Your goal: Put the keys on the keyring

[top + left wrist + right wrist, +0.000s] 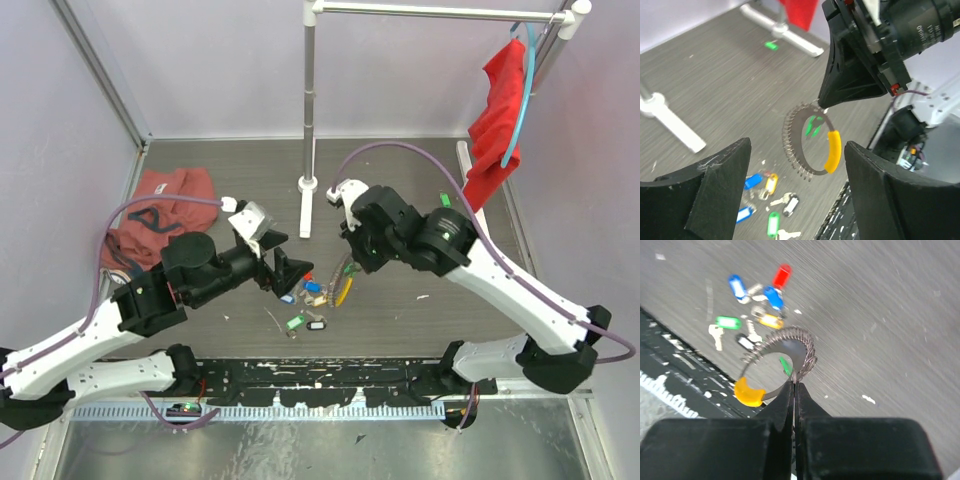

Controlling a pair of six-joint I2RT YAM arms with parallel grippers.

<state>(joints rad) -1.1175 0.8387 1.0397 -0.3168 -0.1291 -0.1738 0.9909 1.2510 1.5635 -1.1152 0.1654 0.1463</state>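
While your right gripper (794,382) pinches its rim, the large silvery coiled-wire keyring (790,135) hangs above the table.

Its loop drops from the closed black fingertips, long axis running downward, flat face turned to your left gripper (797,145). The smooth, curved yellow-orange section sits low on the far side from the pinch. Your left gripper's jaws stand wide with nothing between them (the ring shows in the gap, well beyond them). The small metal keys with oblong plastic tags (755,310) in red, blue, green, yellow and black lie scattered flat on the dark grey wood-grain table (220,165), below the ring.
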